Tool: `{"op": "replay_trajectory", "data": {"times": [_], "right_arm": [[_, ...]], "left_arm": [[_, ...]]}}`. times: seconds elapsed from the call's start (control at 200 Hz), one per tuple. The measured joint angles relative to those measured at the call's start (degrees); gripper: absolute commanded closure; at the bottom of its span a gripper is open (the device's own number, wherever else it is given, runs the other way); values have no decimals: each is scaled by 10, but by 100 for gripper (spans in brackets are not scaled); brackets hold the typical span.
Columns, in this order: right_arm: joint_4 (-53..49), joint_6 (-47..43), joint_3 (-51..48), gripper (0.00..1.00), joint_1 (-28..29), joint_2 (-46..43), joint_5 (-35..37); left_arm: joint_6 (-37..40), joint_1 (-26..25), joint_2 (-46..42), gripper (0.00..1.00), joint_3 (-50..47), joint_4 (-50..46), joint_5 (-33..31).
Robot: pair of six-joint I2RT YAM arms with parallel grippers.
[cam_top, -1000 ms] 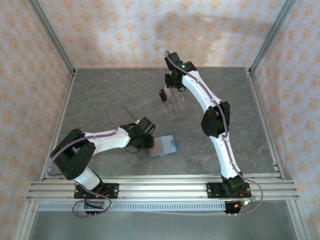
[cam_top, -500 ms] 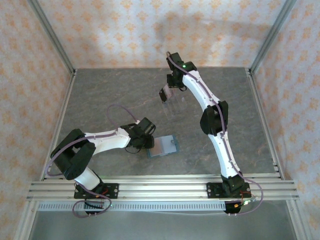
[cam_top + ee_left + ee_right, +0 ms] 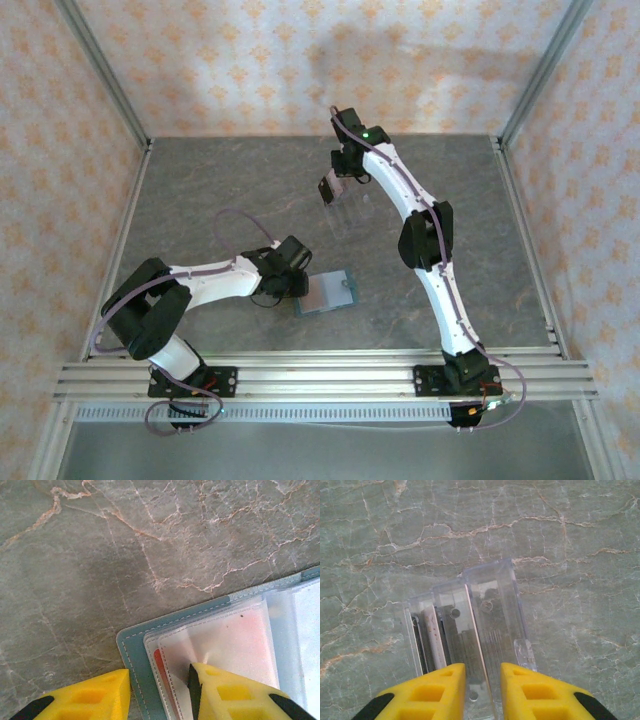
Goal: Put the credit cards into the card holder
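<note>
Credit cards [image 3: 432, 635] mostly sat in the tray [image 3: 505, 595], one reddish seemingly in the card holder [image 3: 132, 650], left gripper [image 3: 157, 680] open pinning it, right gripper [image 3: 482, 672] barely open at the tray.

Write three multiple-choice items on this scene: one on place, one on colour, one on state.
1. The clear tray lies: A under the right hand; B inside a drawer; C on a shelf.
2. The card holder has a cover that is: A brown; B teal; C purple.
3. The card holder is: A folded shut; B standing on edge; C lying open.
Key: 1A, the right wrist view looks straight down on it; 2B, its stitched border is teal; 3C, its frosted sleeves lie exposed.
</note>
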Motion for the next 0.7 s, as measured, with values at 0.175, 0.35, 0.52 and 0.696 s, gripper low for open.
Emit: {"op": "replay_trajectory", "data": {"times": [0.175, 0.35, 0.52, 0.696], "right_arm": [[7, -1, 0, 76, 0, 2, 0], [10, -5, 0, 80, 0, 7, 0], [14, -10, 0, 88, 0, 11, 2], [17, -13, 0, 92, 0, 12, 1]], "left_arm": [[0, 0, 0, 65, 0, 0, 0], [-3, 0, 0, 65, 0, 0, 0], [-4, 0, 0, 65, 0, 0, 0], [-4, 0, 0, 65, 0, 1, 0]]}}
